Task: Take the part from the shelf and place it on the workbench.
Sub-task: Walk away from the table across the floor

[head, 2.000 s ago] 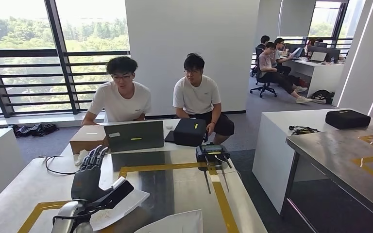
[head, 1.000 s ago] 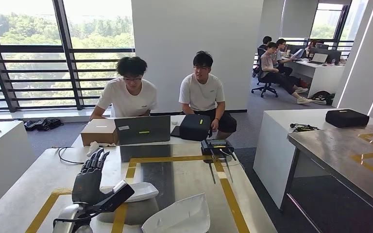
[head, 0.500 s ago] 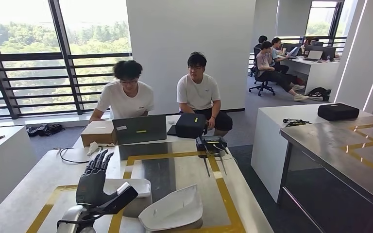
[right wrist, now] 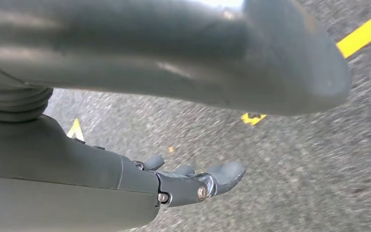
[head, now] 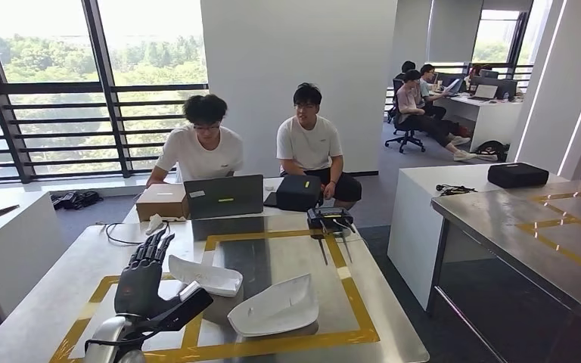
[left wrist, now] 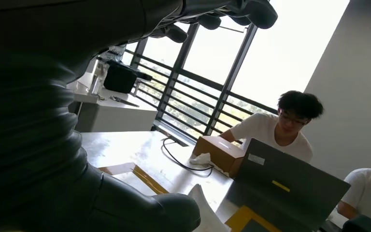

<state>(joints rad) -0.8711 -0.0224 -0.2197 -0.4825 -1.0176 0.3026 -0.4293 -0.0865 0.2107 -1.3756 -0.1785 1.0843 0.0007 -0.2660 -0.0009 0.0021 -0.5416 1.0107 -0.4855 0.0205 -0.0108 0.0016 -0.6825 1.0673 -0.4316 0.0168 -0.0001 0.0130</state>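
Fingers straight and spread apart, gripping nothing, the robot's left hand stands raised, fingertips up, over the near left corner of the workbench. Its thumb juts toward the nearer of two white moulded parts lying on the steel top, without touching it. In the left wrist view the same hand looms dark and close, its fingertips arching against the bright window.

The smaller white part lies just beside the raised hand, across a strip of the yellow tape marked on the bench. A larger white part rests to its right, nearer the front edge and inside the tape.

The right hand hangs low above grey speckled floor crossed by a yellow line, its fingers loosely extended and apart, with nothing in them.

Farther back on the bench sit a grey laptop, a cardboard box to its left with a black cable trailing from it, a black case and a small black device with two thin rods lying before it. Two people in white T-shirts sit behind the bench, one at the laptop, the other turned toward the screen. More people work at desks in the far right corner, and a second steel table stands at right.
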